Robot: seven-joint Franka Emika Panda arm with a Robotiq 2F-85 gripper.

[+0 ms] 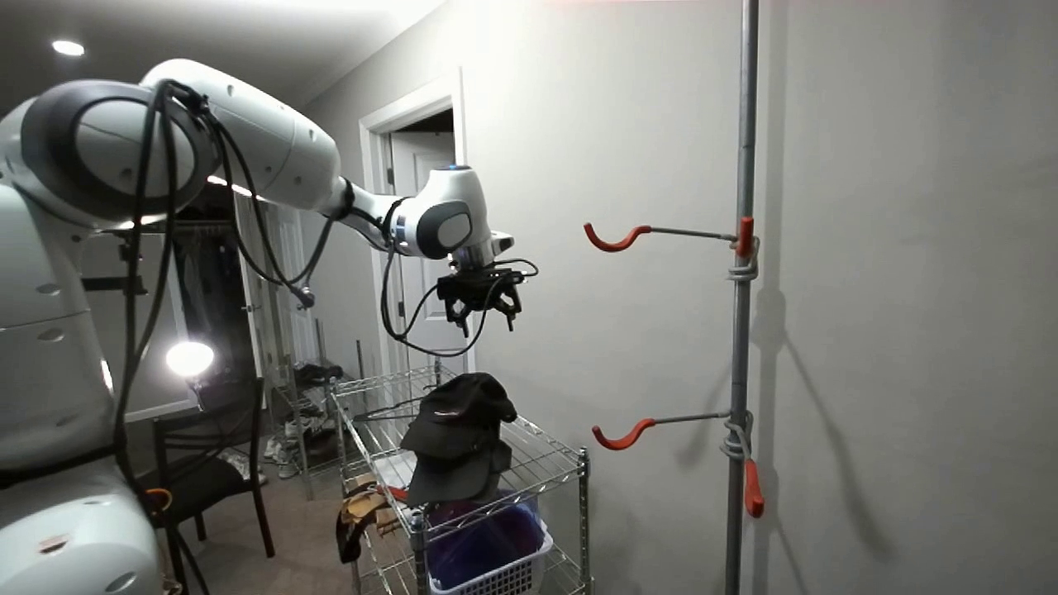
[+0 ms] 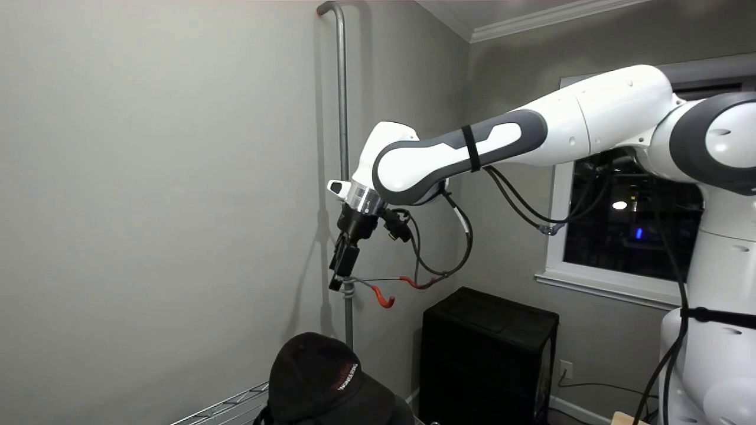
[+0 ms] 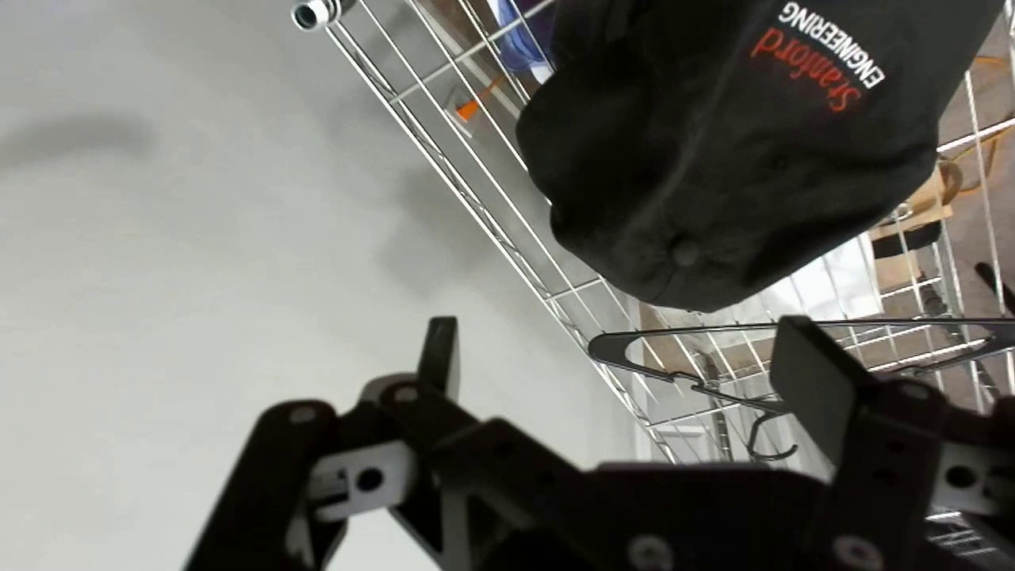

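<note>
While my claw [image 1: 488,327] hangs over the wire rack in an exterior view, its jaws stand apart, tips pointing down. Black caps [image 1: 459,442] lie stacked on the wire rack below, well apart from the claw. A basket [image 1: 504,577] stands beneath them, and a pole [image 1: 748,99] with red-tipped hooks [image 1: 614,246] rises in front of the wall [image 1: 926,165].

In an exterior view, I see the claw edge-on, so its gap is hidden. It overlaps the pole there, with the top cap [image 2: 313,375] lower down and a black box [image 2: 481,354] standing near the window [image 2: 638,251].

In the wrist view, my fingers [image 3: 813,388] are spread wide, wall and the wire rack's edge showing between them. The top cap, lettered "Stanford ENGINEERING" in red and white, lies beyond my fingers. A hanger [image 3: 607,347] lies on the wire rack near the caps, partly hidden by one finger.
</note>
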